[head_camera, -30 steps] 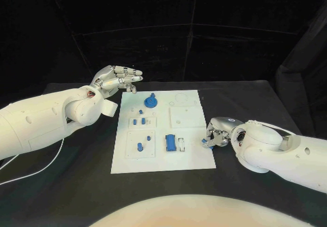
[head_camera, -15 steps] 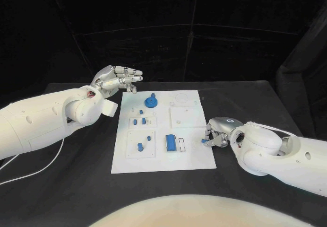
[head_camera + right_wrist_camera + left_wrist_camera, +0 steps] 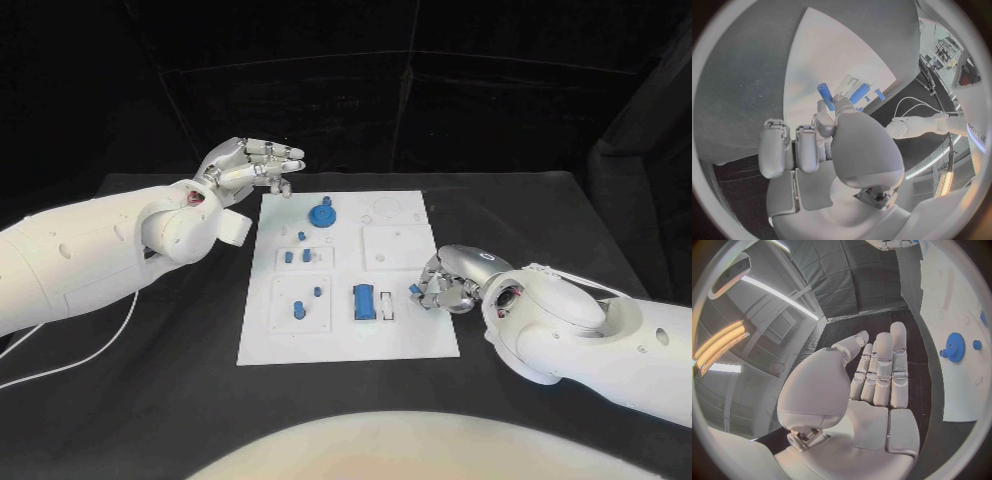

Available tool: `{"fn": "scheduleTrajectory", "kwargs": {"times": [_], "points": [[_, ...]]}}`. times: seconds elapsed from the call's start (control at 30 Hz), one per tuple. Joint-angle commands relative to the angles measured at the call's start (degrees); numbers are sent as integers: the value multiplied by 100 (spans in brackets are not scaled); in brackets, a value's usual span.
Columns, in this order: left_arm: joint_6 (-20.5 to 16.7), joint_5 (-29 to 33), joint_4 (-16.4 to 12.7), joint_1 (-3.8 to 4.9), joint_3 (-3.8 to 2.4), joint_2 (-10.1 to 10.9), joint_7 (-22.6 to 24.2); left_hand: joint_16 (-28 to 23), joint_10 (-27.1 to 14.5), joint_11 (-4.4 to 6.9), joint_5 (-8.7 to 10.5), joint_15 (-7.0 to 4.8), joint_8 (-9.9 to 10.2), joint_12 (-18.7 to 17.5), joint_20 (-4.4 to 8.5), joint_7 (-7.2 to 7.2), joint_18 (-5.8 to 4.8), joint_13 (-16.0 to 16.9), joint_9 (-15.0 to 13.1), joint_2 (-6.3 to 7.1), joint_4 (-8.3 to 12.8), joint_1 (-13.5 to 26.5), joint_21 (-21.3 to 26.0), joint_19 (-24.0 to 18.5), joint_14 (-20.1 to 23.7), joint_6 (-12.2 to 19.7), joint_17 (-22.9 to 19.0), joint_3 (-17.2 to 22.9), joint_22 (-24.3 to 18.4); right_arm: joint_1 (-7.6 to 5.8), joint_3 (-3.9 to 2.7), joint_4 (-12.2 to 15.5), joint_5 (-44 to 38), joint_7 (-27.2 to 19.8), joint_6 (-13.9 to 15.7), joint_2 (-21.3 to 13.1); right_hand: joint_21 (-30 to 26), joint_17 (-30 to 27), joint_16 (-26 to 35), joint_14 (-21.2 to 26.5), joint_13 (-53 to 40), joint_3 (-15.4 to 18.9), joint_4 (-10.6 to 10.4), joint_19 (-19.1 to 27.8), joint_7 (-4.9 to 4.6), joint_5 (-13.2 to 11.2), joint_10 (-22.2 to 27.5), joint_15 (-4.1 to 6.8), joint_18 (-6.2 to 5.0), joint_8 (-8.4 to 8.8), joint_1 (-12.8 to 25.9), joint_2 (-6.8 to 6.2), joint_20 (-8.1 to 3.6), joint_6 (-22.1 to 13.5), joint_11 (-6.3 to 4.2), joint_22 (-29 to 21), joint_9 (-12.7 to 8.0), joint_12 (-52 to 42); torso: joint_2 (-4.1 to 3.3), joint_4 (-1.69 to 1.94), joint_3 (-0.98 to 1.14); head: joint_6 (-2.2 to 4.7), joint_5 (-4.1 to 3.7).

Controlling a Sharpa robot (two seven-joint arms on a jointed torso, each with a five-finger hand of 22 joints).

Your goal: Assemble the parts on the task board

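Right hand (image 3: 444,283) pinches a small blue part (image 3: 826,93) at the white task board's (image 3: 346,340) right edge, w/ left hand (image 3: 248,167) raised, fingers together, holding nothing, near its far-left corner.

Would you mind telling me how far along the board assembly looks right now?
Partly done. Several blue pieces already sit on the task board, including a gear near its far end and a block near the middle. In hand: the right hand pinches a small blue part at the board's right edge. The left hand holds nothing. Seating that part remains.
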State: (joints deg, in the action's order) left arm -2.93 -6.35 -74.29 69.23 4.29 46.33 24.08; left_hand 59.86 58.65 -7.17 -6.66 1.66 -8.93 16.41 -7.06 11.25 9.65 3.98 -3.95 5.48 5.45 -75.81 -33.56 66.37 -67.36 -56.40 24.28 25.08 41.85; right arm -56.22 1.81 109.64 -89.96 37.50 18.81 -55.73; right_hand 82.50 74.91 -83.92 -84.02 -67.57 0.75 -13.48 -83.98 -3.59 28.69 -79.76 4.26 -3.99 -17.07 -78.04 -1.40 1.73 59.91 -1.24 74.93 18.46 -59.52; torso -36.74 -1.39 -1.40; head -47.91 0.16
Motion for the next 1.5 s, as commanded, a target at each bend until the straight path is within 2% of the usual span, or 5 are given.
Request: {"fn": "scheduleTrajectory", "kwargs": {"times": [0.03,0.3,0.5,1.07,1.5], "points": [[52,20,-16,8,-4,4,31,-16,-37,16,-20,8,-23,16,-18,-3,84,-7,6,-6,7,33,30,-26,15,24,-10,-13,-6,-8,-1,-8,586,-22,450,60,38,384,-26,-392,-30,-47,-69,-56,-1,191,-24,53,100,27,42,-90,-25,64,26,30,22,-57,-5,-4,0,-8,-1],[48,20,-24,8,-4,6,29,-16,-37,16,-20,8,-23,16,-18,-3,84,-7,6,-6,7,33,30,-26,15,24,-10,-13,-6,-10,-1,-164,1247,14,386,278,52,413,-42,-399,-83,-82,-151,-67,13,272,-70,59,105,23,119,-113,-28,120,16,57,47,-120,-10,-25,4,-10,18],[54,20,-28,9,-4,-3,25,-16,-37,16,-20,8,-23,16,-18,-3,84,-7,6,-6,7,33,30,-26,15,24,-10,-13,-6,-11,-1,-299,1572,50,277,445,59,430,-52,-402,-102,-100,-225,-72,27,289,-98,66,107,18,201,-111,-32,164,7,70,69,-140,-6,-7,-3,-22,14],[63,20,-39,10,-4,5,16,-16,-37,16,-20,8,-23,16,-18,-3,84,-7,6,-6,7,33,30,-26,15,24,-10,-13,-6,-12,-1,-578,1845,115,171,782,59,433,-54,-402,-94,-113,-271,-73,39,285,-112,73,106,16,267,-103,-38,200,-3,70,86,-123,-7,-10,4,-53,50],[70,20,-43,11,-4,11,5,-16,-37,16,-20,8,-23,16,-18,-3,84,-7,6,-6,7,33,30,-26,15,24,-10,-13,-6,-12,-1,-688,1879,136,50,887,53,416,-43,-396,-31,31,-312,-71,30,16,-125,68,106,44,658,-162,-39,243,7,66,136,-11,-4,-15,6,-62,73]]}}
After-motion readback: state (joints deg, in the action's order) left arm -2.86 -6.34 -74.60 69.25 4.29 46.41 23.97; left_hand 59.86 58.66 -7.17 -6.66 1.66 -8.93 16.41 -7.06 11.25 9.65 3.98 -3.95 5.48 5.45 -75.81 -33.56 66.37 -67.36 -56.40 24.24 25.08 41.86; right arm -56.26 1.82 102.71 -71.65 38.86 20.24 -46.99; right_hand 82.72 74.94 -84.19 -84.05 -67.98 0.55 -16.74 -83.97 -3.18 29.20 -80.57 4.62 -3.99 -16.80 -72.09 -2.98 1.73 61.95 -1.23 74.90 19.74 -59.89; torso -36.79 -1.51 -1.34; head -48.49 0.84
